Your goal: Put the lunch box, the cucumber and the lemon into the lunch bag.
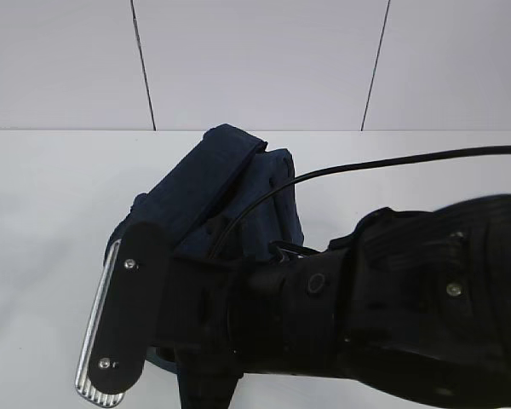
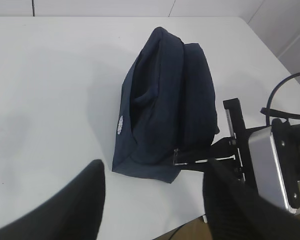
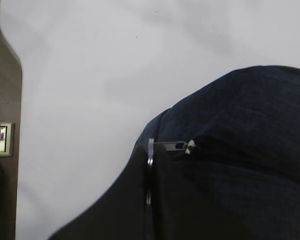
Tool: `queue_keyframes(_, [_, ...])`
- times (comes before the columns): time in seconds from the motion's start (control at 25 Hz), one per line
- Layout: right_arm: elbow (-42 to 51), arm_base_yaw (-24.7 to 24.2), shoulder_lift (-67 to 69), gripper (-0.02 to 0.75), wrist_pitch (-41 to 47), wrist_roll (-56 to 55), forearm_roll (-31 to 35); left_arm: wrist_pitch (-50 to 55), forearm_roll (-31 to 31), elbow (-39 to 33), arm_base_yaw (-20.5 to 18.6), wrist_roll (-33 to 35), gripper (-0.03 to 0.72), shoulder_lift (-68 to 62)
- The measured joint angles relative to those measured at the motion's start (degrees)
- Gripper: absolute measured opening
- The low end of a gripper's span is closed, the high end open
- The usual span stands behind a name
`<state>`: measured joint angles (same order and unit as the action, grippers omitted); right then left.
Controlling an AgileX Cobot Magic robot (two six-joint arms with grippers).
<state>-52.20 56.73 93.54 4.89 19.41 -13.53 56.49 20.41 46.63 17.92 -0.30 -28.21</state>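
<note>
In the exterior view, the right arm point(image 1: 383, 298) is filling the lower frame, reaching across the middle toward the lunch bag point(image 1: 230, 196), which is sitting on the white worktop point(image 1: 51, 213) near its middle. A black cable point(image 1: 392, 162) is arcing over the bag. The bag's top is gaping slightly between its two raised flaps. No lunch box, cucumber or lemon is showing here.

In the left wrist view, the lunch bag point(image 2: 165, 110) is standing on the worktop point(image 2: 55, 90) toward its right edge, its top zip seam parted into a dark slot. The left gripper point(image 2: 152, 200) is hovering above the worktop's near edge, its two fingers standing wide apart and holding nothing. The right gripper point(image 2: 210, 161) is coming in from the right and meeting the bag's near end at the zipper pull point(image 2: 177, 156).

In the right wrist view, the right gripper point(image 3: 150, 200) is pinched tight, the silver ring of the zipper pull point(image 3: 151, 150) sitting between its fingers, with the slider point(image 3: 190, 146) just beside it on the navy fabric.

Judging from this, the task is either opening the bag or zipping it up after packing; whether the three items are inside I cannot tell, since none is visible anywhere.
</note>
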Motion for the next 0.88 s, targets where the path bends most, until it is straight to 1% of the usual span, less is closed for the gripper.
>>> queue_keyframes(0.08, [0.0,0.0,0.0,0.02,0.1,-0.4,-1.4,0.0,0.0,0.0,0.0,0.0,0.424,0.0])
queue_keyframes(0.24, [0.0,0.0,0.0,0.02,0.2,-2.9,-7.4,0.0,0.0,0.0,0.0,0.0,0.408,0.0])
queue_keyframes(0.44, [-0.5,0.0,0.0,0.02,0.7,-16.6,-22.1,0.0,0.0,0.0,0.0,0.0,0.405,0.0])
queue_keyframes(0.56, [-1.7,0.0,0.0,0.02,0.8,-22.6,-28.2,0.0,0.0,0.0,0.0,0.0,0.405,0.0])
queue_keyframes(0.88, [-4.3,0.0,0.0,0.02,4.8,-24.9,-31.8,0.0,0.0,0.0,0.0,0.0,0.405,0.0])
